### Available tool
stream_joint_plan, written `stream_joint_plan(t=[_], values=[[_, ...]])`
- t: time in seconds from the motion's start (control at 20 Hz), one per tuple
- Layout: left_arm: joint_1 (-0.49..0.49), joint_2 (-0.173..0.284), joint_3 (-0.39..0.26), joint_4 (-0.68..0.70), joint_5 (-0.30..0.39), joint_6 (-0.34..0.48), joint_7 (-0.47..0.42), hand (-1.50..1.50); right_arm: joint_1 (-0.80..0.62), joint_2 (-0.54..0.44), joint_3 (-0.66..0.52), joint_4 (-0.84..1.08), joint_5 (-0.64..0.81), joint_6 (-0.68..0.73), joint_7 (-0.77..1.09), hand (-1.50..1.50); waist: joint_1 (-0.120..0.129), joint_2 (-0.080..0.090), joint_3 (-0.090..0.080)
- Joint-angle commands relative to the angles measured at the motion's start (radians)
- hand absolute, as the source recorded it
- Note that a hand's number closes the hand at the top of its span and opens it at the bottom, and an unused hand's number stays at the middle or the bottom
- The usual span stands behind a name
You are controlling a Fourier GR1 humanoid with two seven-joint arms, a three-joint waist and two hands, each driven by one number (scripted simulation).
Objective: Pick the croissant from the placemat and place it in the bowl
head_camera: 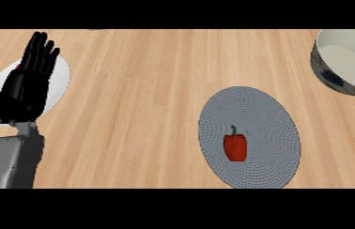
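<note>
No croissant showing: a red pepper (235,147) is lying lengthwise up-down on the placemat (270,110), well right of the released, straight-fingered left hand (27,82); right hand unseen.

Bowl (334,61) cut off by right edge; only left part of rim and wall showed. White plate (57,78) at left largely hidden behind left hand (26,85); its far-left part ran out of frame. Left forearm (17,160) cut off at lower-left corner. Placemat (263,115) lower rim clipped at bottom of view. Small grey thing (95,29) at top edge too cut off to identify.
</note>
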Motion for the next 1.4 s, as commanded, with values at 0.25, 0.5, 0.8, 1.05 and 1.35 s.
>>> stream_joint_plan(t=[0.25, 0.5, 0.8, 1.05, 1.35], values=[[-0.005, -0.049, -0.036, 0.014, -0.045, 0.048, -0.012, 0.00, -0.065, 0.129, 0.129, 0.027, 0.033, 0.141, -0.120, 1.50, -0.016, -0.003, -0.002], [-0.003, -0.003, 0.003, 0.000, -0.009, 0.016, 0.020, 0.00, -0.036, 0.180, 0.168, 0.076, 0.068, -0.027, -0.125, 1.50, -0.016, -0.004, 0.000], [-0.012, 0.007, 0.018, -0.013, -0.003, 0.016, 0.017, 0.00, -0.059, 0.287, 0.178, 0.197, 0.090, -0.125, 0.045, 1.50, -0.007, -0.001, 0.000], [-0.003, 0.000, 0.016, 0.026, -0.012, 0.007, -0.026, 0.00, -0.062, 0.338, 0.142, 0.265, 0.045, -0.046, 0.033, -1.50, -0.013, 0.004, 0.001], [-0.006, -0.004, -0.002, 0.005, -0.011, -0.002, 0.000, 0.00, -0.129, 0.340, 0.003, 0.309, -0.100, 0.035, 0.065, -1.50, -0.006, 0.002, 0.003]])
